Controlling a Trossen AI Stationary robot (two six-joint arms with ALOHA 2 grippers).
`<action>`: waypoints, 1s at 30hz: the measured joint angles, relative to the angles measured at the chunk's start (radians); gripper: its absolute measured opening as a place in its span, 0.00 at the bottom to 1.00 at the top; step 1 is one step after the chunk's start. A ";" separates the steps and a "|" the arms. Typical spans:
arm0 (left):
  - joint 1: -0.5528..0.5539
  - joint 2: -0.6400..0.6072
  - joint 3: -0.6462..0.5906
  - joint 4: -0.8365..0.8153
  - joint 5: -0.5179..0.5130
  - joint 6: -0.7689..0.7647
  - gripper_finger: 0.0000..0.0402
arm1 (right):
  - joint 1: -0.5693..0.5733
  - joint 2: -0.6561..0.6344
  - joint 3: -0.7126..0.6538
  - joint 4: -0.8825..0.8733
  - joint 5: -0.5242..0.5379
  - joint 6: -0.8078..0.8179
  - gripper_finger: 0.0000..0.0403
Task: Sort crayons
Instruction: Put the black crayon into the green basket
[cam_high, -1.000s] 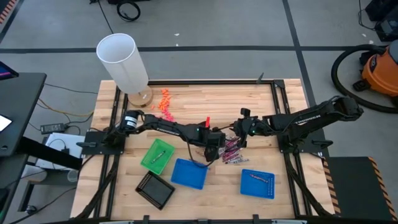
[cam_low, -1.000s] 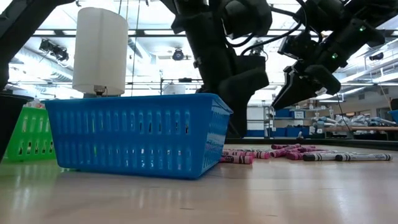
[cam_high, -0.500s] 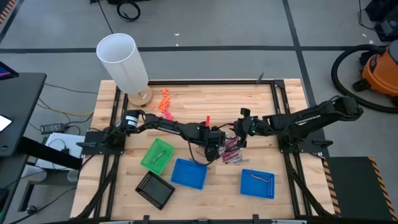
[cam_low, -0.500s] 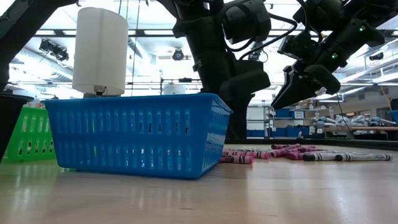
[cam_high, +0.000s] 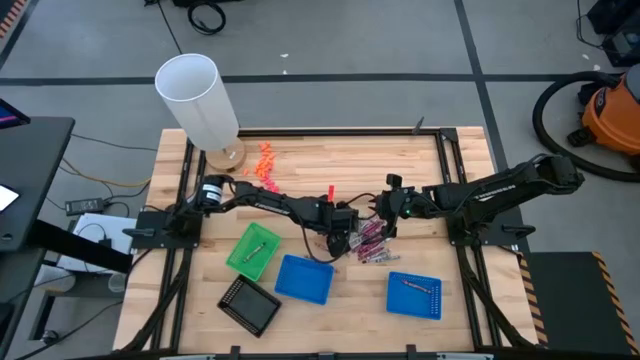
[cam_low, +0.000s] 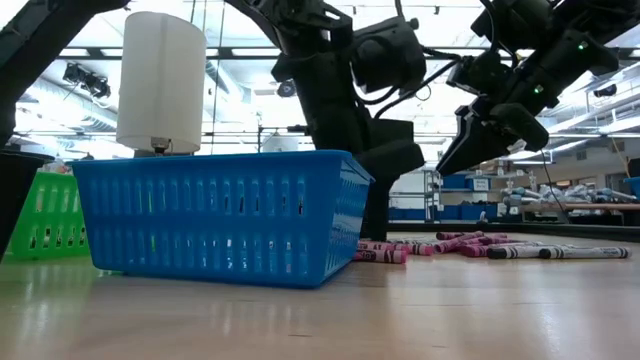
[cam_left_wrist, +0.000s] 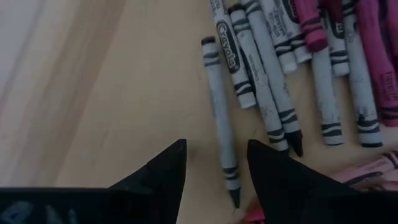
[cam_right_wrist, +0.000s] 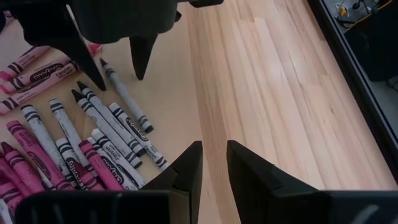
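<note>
The crayons (cam_high: 372, 240) lie in a loose pile at mid-table, pinkish-red, maroon and silvery-grey sticks flat on the wood (cam_left_wrist: 298, 68). My left gripper (cam_left_wrist: 216, 143) hangs open just above the pile's left edge, pointing steeply down. Its fingers stand on either side of one grey crayon (cam_left_wrist: 217, 106) without touching it, as the right wrist view also shows for this crayon (cam_right_wrist: 124, 93). My right gripper (cam_right_wrist: 214, 144) hovers above the table beyond the far edge of the pile, its fingers a narrow gap apart with nothing between them.
Along the near side stand a green tray (cam_high: 252, 250), a black tray (cam_high: 250, 305) and two blue trays (cam_high: 303, 279) (cam_high: 414, 294). A white cylinder (cam_high: 197, 100) stands at the far left, with orange and pink bits (cam_high: 264, 165) beside it. Bare wood lies right of the pile.
My left gripper has sunk toward the left edge of the crayon pile and rolled slightly, staying open. The crayons and my right gripper have kept still.
</note>
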 joint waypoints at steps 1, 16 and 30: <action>0.002 0.000 -0.001 -0.001 0.000 0.000 0.45 | 0.000 0.000 0.000 0.000 0.000 -0.001 0.21; 0.069 -0.004 0.001 -0.061 0.098 0.103 0.14 | 0.000 0.000 0.000 0.001 -0.007 -0.004 0.21; 0.081 -0.035 -0.007 -0.112 0.098 0.135 0.03 | 0.000 0.000 0.001 -0.013 0.016 -0.006 0.21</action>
